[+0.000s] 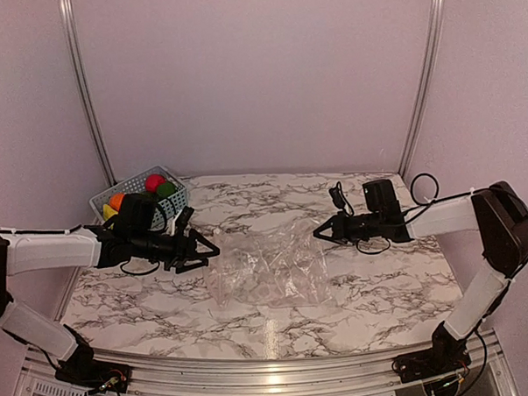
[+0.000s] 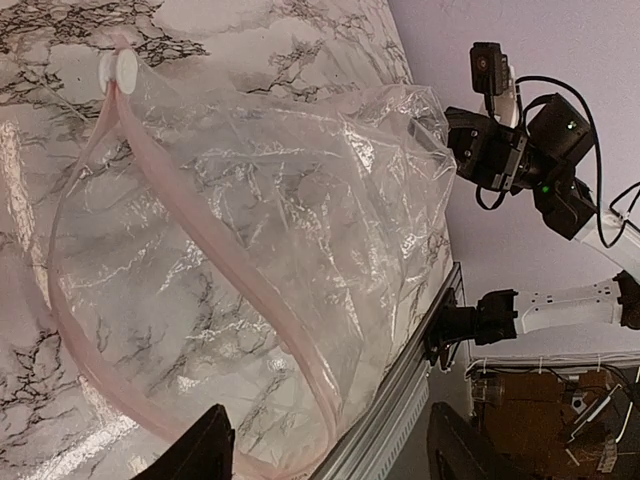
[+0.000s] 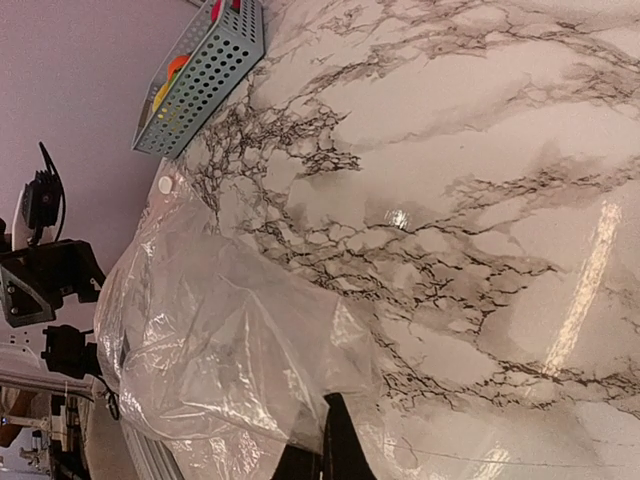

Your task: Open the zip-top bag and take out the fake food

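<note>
Jaws of the left gripper [image 1: 211,255] stand wide apart, holding nothing. In the left wrist view its two dark fingers [image 2: 200,452] sit at either side of the bottom edge, with the gaping mouth of the clear, crinkly zip-top bag [image 1: 267,268] in front of them. The nearer finger lies just beside the bag's rim, but I cannot tell whether it touches the plastic.

The right gripper [image 1: 318,234] is pressed together on the opposite edge of the bag. In the left wrist view a corner of the film runs up into its black fingertips. In the right wrist view the plastic bunches up against the dark fingers at the bottom of the picture.

The bag lies crumpled in the middle of the white, black-veined marble-patterned table [image 1: 381,280], between the two grippers. Its pale pink zip strip [image 2: 200,240] is parted into a wide loop with a small white round slider [image 2: 120,68] at one end. The marble veining shows through the film.

The glossy plastic fake food [image 1: 155,182], showing as red, green, orange and yellow pieces, sits in the blue lattice plastic basket [image 1: 127,184] at the far left corner of the table, well apart from the bag and behind the left arm.
</note>
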